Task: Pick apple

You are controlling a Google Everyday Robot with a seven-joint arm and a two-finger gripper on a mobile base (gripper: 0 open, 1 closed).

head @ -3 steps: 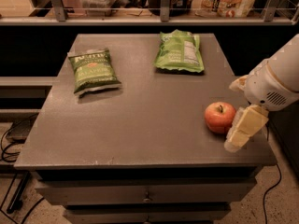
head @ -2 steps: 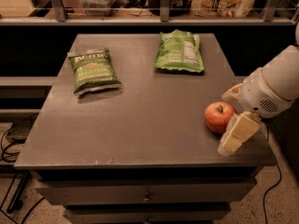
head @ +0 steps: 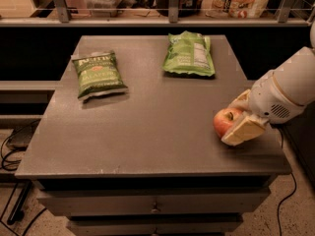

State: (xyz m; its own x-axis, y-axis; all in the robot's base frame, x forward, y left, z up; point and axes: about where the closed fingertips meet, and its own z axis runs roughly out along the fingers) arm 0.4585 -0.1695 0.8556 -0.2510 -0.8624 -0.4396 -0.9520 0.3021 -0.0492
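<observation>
— Near the table's front right corner, that was where the apple (head: 223, 121) sat, down on the grey table (head: 147, 141), close to its right edge. Red-orange skin, a paler yellowish patch up top.

— And your gripper?

— My gripper (head: 230, 123) was right at the apple, low over the tabletop, with the white wrist (head: 290, 90) behind it running off the right side of the view. It stood wide, about as wide as the fruit. One finger was behind the apple, and the other, a cream-coloured finger (head: 244, 130), lay across its near side. The apple was between the two.

— Squeezing it?

— I could not tell whether either pad pressed the skin. The apple rested on the tabletop. Its left part showed plainly, and its right part was hidden by my near finger.

— What else was on that table?

— Two green bags, both well apart from the apple and from each other. The farther chip bag (head: 189, 54) lay flat toward the back edge, to the right of the table's middle. The nearer chip bag (head: 98, 75) lay flat toward the back left, turned a little askew.

— Around the table?

— Under the top ran a drawer (head: 155, 208) with a small knob at its centre. Behind the table stood a shelf (head: 172, 19) with metal posts and packaged goods on it, too dim for me to name. On the floor to the left lay some dark cables (head: 12, 154), and one more cable (head: 288, 195) trailed down at the right.
</observation>
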